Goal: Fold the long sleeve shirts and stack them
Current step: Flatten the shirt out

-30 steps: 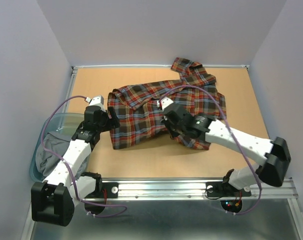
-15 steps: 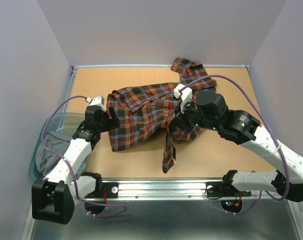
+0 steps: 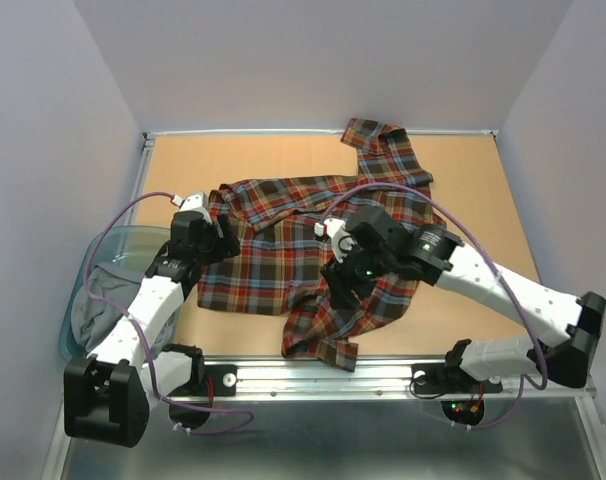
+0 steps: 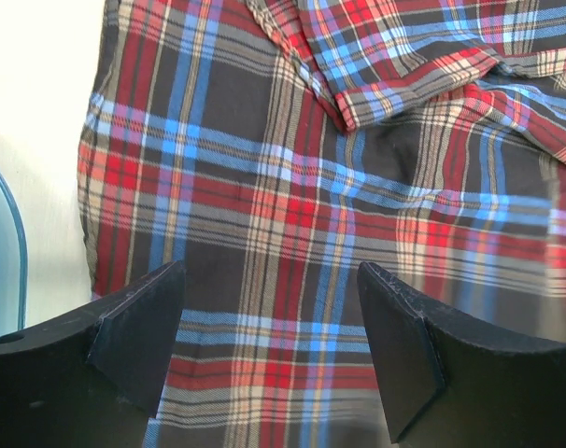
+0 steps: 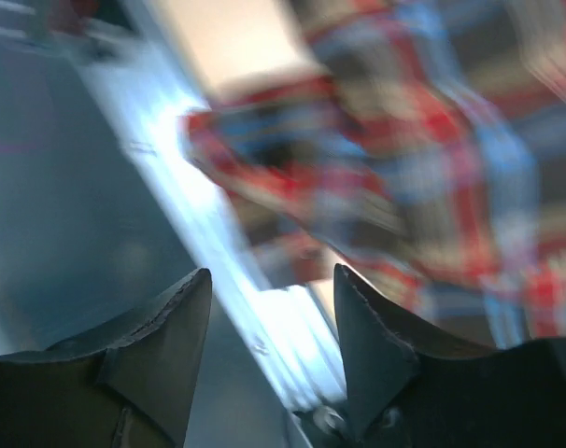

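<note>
One of the long sleeve shirts, a red, brown and blue plaid shirt [image 3: 273,260], lies spread over the middle of the table. One sleeve [image 3: 383,150] reaches the back edge and the other's cuff [image 3: 318,345] lies near the front rail. My left gripper [image 3: 221,232] hovers open over the shirt's left edge; the left wrist view shows plaid cloth [image 4: 311,187] under the empty left gripper [image 4: 269,280]. My right gripper [image 3: 340,283] is above the shirt's front right part. In the blurred right wrist view the right gripper [image 5: 272,280] stands open with nothing between its fingers.
A translucent blue bin [image 3: 78,275] holding grey cloth [image 3: 98,305] sits off the table's left side; its rim [image 4: 3,233] shows in the left wrist view. A metal rail [image 3: 383,375] runs along the front edge. Walls enclose the back and sides.
My right gripper, shut on the lifted shirt before, has opened and swung toward the front edge. The shirt has dropped and spread toward the front edge. My left arm has not moved.
</note>
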`<state>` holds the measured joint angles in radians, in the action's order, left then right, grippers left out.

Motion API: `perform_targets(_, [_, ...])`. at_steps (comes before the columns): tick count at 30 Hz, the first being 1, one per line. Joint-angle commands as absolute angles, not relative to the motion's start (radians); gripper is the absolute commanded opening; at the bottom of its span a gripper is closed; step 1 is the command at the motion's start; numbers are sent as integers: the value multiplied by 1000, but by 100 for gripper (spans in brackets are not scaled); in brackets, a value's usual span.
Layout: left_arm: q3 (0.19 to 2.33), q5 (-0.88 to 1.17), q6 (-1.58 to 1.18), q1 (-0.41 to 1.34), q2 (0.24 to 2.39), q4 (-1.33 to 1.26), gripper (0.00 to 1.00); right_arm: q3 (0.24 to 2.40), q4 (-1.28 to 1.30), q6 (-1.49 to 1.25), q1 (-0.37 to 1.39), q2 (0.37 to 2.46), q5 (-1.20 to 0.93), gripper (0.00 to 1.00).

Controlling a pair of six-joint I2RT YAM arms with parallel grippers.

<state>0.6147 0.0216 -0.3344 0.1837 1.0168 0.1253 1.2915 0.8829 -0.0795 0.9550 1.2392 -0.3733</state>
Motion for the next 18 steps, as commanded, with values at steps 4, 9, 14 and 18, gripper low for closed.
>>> perform_targets(4, [618,28,-363,189,992,146,85,1275,940,-227,771,1285,56,65])
perform_targets(9, [604,48,-409,192,1009,155,85,1192,856,-337,514,1311,149,68])
perform_targets(14, [601,57,-463,193,1086,172,85,1030,684,-471,385,1354,56,64])
perform_targets(18, [592,84,-508,193,1141,164,85,910,536,-578,339,1382,-22,58])
